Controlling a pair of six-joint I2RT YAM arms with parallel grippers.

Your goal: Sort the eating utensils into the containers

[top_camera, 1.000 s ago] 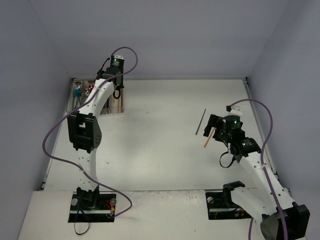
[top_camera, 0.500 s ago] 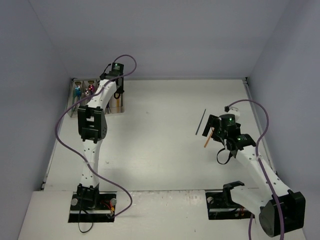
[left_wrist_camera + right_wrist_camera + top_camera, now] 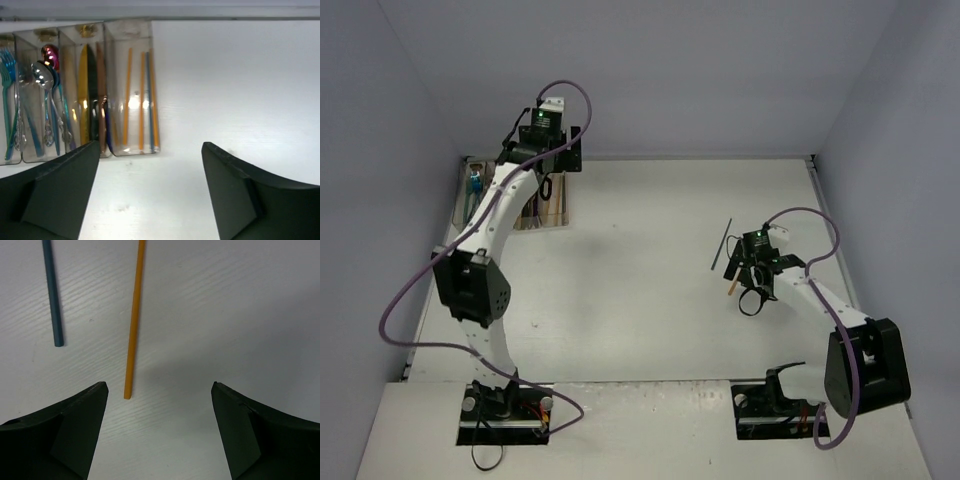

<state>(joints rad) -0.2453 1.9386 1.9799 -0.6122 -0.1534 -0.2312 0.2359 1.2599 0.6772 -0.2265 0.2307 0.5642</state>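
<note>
The containers are a row of clear bins at the table's far left. They hold teal forks, spoons, knives and orange sticks. My left gripper hangs open and empty above the table, just in front of the stick bin. From above, the left gripper is near the back wall. An orange stick and a dark blue stick lie on the table at the right. My right gripper is open low over the orange stick's near end, which lies close to the left finger.
The left arm crosses over the bins in the top view and hides most of them. The back wall stands right behind the bins. The right wall and the table's right edge lie close to the right arm. Purple cables loop from both arms.
My left gripper has opened and risen back from the stick bin, its elbow swinging left. The right gripper has moved down over the orange stick, its jaws a little narrower.
</note>
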